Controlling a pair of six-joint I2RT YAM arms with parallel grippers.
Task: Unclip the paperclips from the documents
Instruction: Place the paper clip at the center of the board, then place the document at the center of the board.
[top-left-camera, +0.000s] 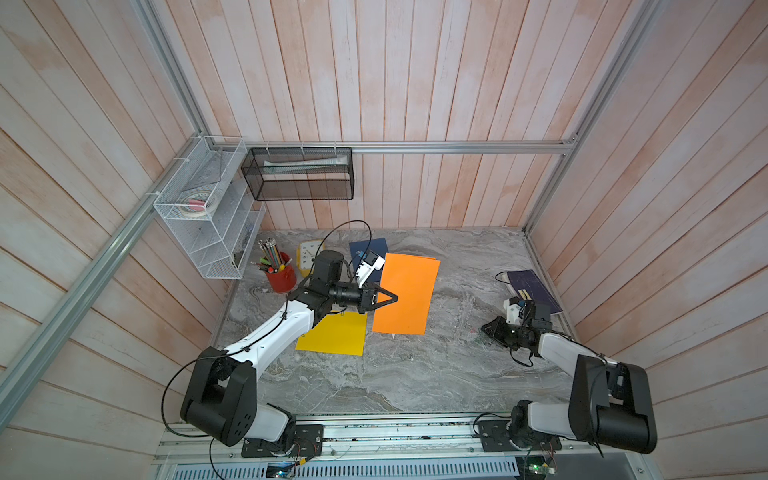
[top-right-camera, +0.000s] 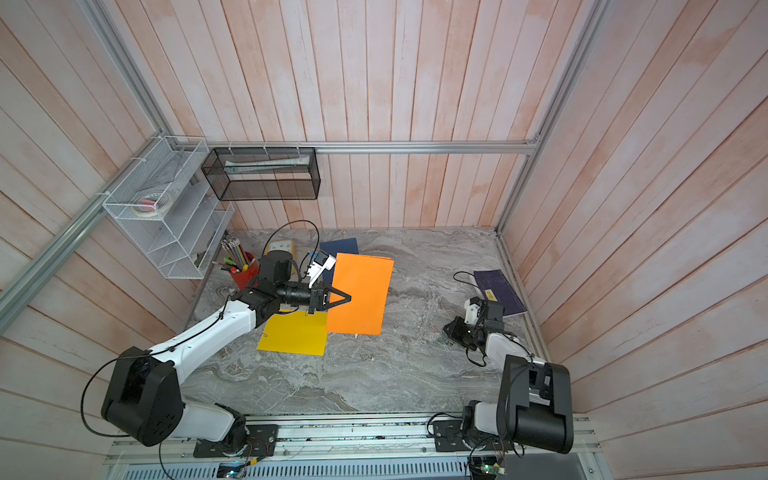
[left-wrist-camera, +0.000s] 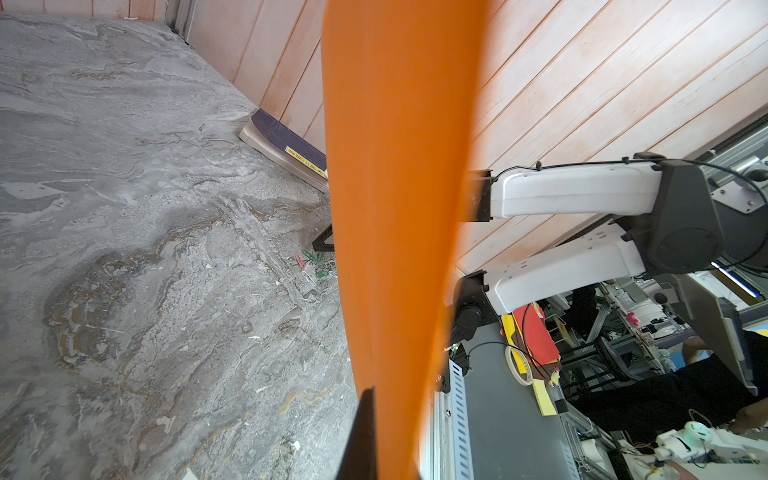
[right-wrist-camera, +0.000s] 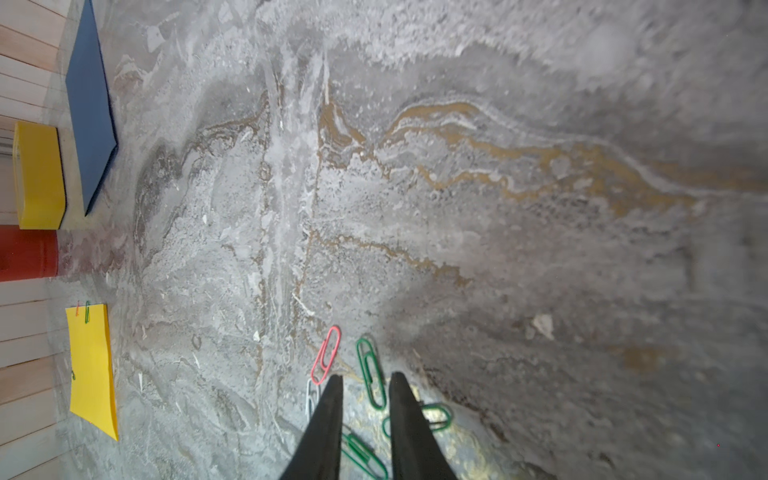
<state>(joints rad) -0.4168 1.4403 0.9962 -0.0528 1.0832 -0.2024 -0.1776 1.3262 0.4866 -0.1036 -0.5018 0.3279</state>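
saw the left gripper (top-left-camera: 392, 297) in the middle of a top view, pinched tight on the left edge of the orange sheet (top-left-camera: 409, 291). found that sheet up off the table (top-left-camera: 415, 374), edge-on down the middle of the left wrist view. spotted the yellow sheet (top-left-camera: 334, 338) just lower left of it and the blue sheet (top-left-camera: 365, 245) above. saw the right gripper (right-wrist-camera: 365, 376) at the bottom of the right wrist view, fingers a little apart, holding nothing. found a green clip (right-wrist-camera: 369, 365) lying between the tips, a red clip (right-wrist-camera: 327, 353) and a silver clip (right-wrist-camera: 311, 399) just left. spotted two small clips (right-wrist-camera: 86, 311) on the yellow sheet's edge at far left.
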